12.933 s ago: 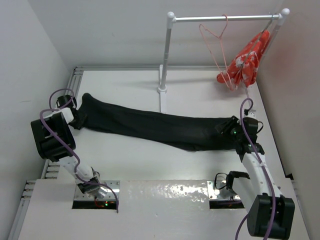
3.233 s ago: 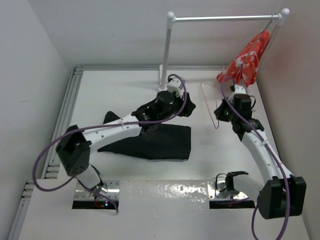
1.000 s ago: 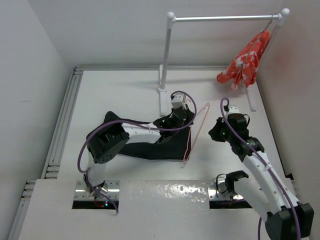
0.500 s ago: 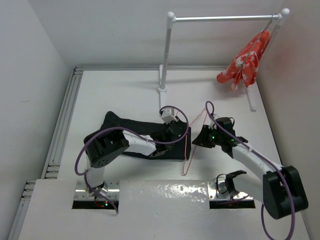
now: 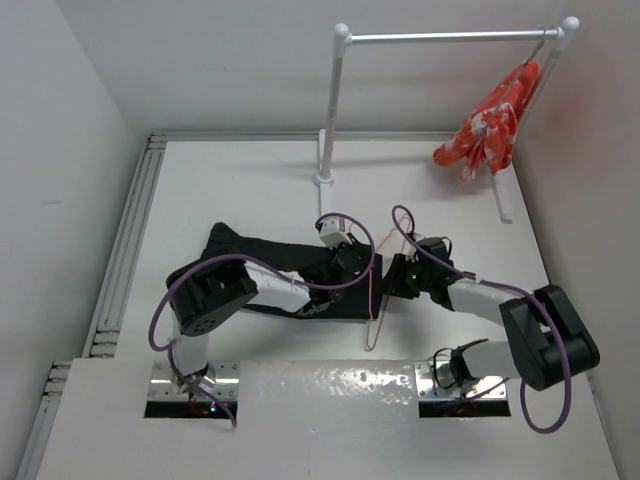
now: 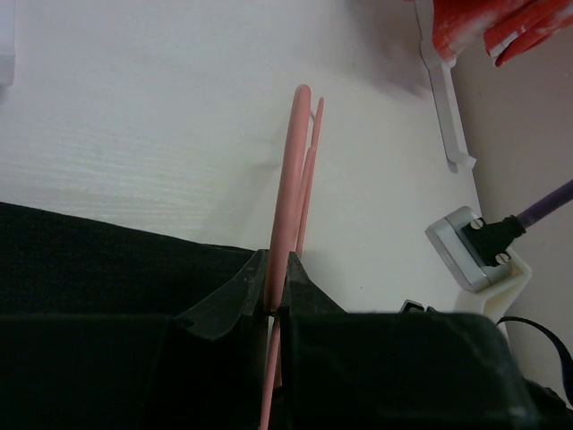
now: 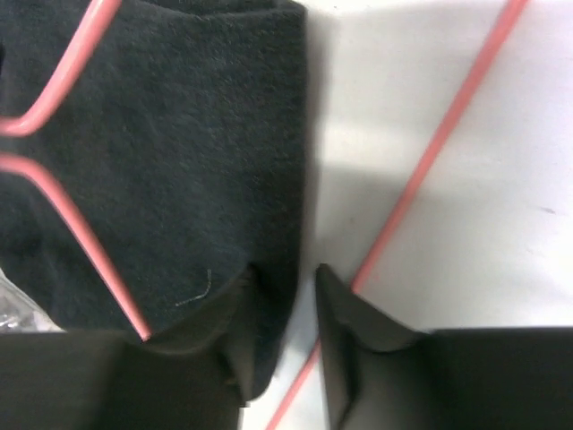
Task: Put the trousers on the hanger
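The black trousers point(image 5: 245, 258) lie folded on the table, left of centre. The pale-pink wire hanger point(image 5: 374, 318) lies slanted over their right edge. My left gripper point(image 5: 343, 268) sits above the trousers, shut on a hanger wire; in the left wrist view the wire point(image 6: 291, 179) runs straight out from between the closed jaws point(image 6: 276, 300), with black cloth point(image 6: 89, 260) below. My right gripper point(image 5: 397, 280) is low at the trousers' right edge. In its wrist view the jaws point(image 7: 286, 309) stand open with the cloth's edge point(image 7: 188, 134) between them and a pink wire point(image 7: 430, 170) alongside.
A white clothes rail point(image 5: 450, 37) stands at the back, its post foot point(image 5: 325, 180) on the table behind the trousers. An orange-red bundle point(image 5: 490, 125) hangs at the rail's right end. The rail's right foot point(image 6: 448, 107) shows in the left wrist view.
My right gripper has swung left and down to the trousers' right edge and is closing. My left gripper has drawn the hanger nearer, down over the trousers.
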